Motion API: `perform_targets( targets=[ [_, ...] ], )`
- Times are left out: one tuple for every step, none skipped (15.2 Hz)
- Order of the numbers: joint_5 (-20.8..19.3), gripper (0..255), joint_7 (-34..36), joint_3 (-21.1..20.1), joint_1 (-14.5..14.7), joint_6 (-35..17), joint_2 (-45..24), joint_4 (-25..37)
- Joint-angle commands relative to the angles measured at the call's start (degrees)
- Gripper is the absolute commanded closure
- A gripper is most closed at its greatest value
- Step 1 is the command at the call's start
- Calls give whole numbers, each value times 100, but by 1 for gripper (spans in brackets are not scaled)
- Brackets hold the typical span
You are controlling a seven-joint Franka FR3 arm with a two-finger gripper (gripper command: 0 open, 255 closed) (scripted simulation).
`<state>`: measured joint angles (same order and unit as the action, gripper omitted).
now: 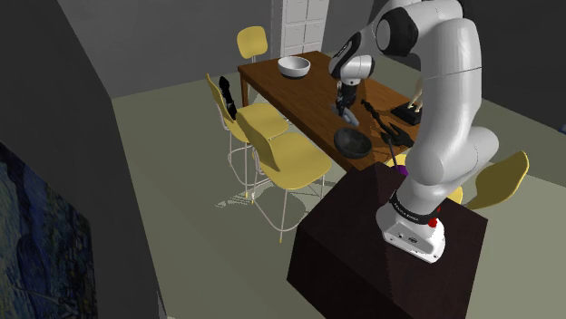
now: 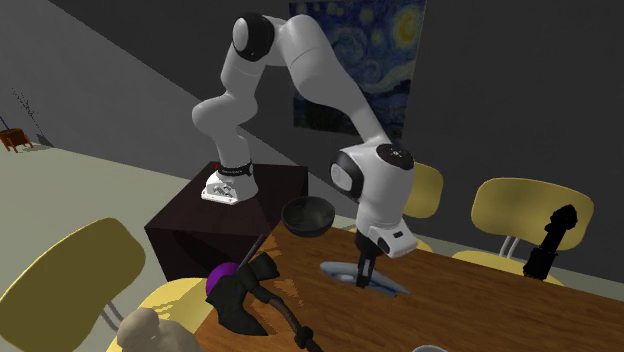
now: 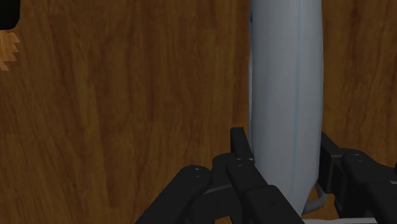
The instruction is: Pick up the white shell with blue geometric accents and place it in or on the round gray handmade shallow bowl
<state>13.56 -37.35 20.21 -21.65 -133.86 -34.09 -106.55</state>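
A long, pale white-blue shell [image 3: 286, 83] lies flat on the brown wooden table [image 3: 127, 95]; in the second exterior view the shell [image 2: 385, 284] shows as a light oval under the hand. My black gripper [image 3: 283, 137] is down over its near end, with one finger pressed against each long side, so it is shut on the shell. The gripper [image 2: 363, 272] points straight down at the tabletop. A dark grey round bowl [image 1: 352, 142] sits at the table end nearest the stand, a short way from the gripper [image 1: 347, 112]. That bowl [image 2: 307, 216] holds nothing.
A white bowl [image 1: 293, 65] stands at the table's far end. A black and purple tool-like object [image 2: 240, 290] and a black block [image 1: 405, 111] lie beside the gripper. Yellow chairs [image 1: 288, 154] line the table's side; a black figure [image 2: 550, 240] stands by one.
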Motion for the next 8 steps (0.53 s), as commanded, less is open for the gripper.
perform_targets(
  targets=[
    [-42,255,25,33,25,94,101,-8],
    [-64,255,37,50,38,146,156,-9],
    [-87,255,50,67,50,199,210,-8],
    [-110,255,63,84,62,252,264,-7],
    [-133,255,75,100,74,306,317,-4],
    [-156,255,88,116,86,360,369,0],
    [-179,255,101,132,97,415,421,5],
    [-202,255,114,147,109,470,472,12]
  ],
)
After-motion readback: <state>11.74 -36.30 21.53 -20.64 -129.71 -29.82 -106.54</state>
